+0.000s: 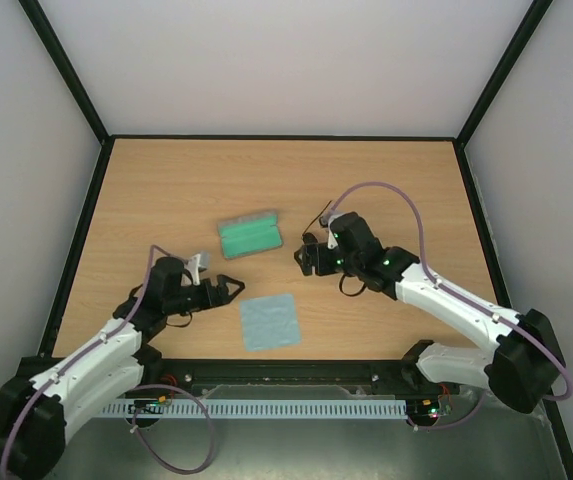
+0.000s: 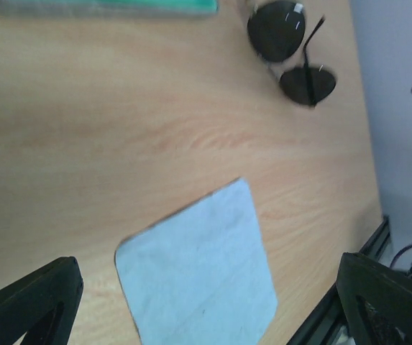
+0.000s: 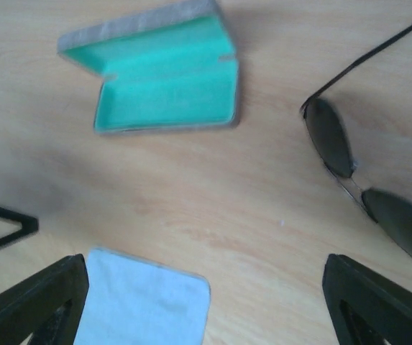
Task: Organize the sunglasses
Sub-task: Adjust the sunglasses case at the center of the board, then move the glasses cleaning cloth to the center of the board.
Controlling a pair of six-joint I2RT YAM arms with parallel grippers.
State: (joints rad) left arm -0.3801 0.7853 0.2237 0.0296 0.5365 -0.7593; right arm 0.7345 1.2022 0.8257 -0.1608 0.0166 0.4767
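Note:
The sunglasses (image 3: 349, 169), with round dark lenses and a thin wire frame, lie flat on the wooden table with one temple arm stretched out. In the left wrist view the sunglasses (image 2: 292, 54) lie at the top, right of centre. From above only a thin dark part of the sunglasses (image 1: 322, 218) shows beside my right gripper (image 1: 304, 258). That right gripper (image 3: 206, 298) is open and holds nothing, with the sunglasses just beyond it. My left gripper (image 1: 232, 289) is open just left of the light blue cloth (image 2: 198, 266); in its wrist view the left gripper (image 2: 209, 295) is empty.
The grey case (image 1: 248, 235) lies open with its green lining up, left of the right gripper; its lining (image 3: 166, 79) shows at the upper left of the right wrist view. The light blue cloth (image 1: 270, 322) lies flat near the table's front edge. Black frame rails border the table.

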